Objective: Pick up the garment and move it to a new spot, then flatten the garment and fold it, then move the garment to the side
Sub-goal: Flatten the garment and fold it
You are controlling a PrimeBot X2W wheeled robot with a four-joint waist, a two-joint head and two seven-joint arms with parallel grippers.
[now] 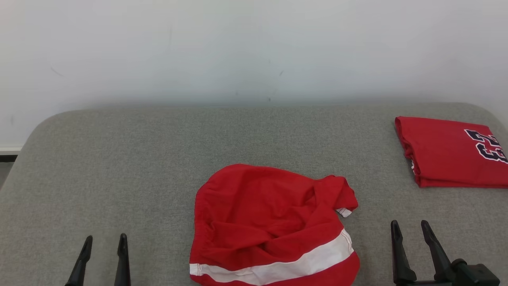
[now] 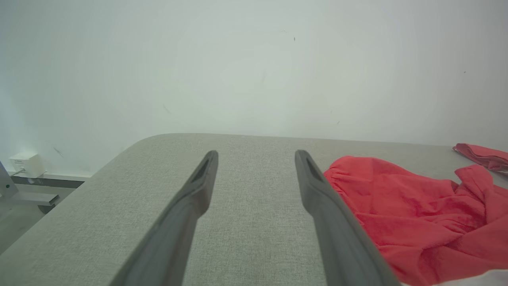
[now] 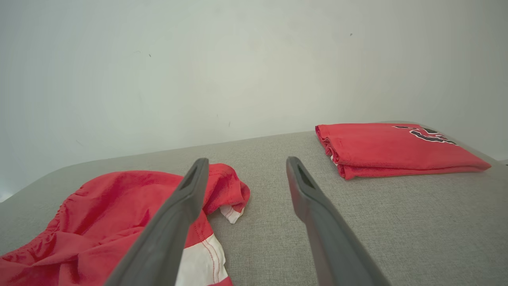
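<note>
A crumpled red garment [image 1: 270, 222] with a white stripe lies in a heap at the front middle of the grey surface [image 1: 139, 159]. It also shows at the right of the left wrist view, garment [image 2: 416, 214], and at the lower left of the right wrist view, garment [image 3: 103, 222]. My left gripper [image 1: 105, 240] stands open at the lower left, apart from the cloth, with nothing between its fingers [image 2: 198, 186]. To the garment's right my right gripper [image 1: 410, 226] is open and empty too, its fingers [image 3: 305, 190] over bare fabric.
A folded red shirt [image 1: 448, 153] with dark numbers lies at the back right near the surface's edge, also seen as the folded shirt [image 3: 393, 149]. A pale wall [image 1: 254, 51] rises right behind the surface. A white box [image 2: 24, 163] sits by the wall at the left.
</note>
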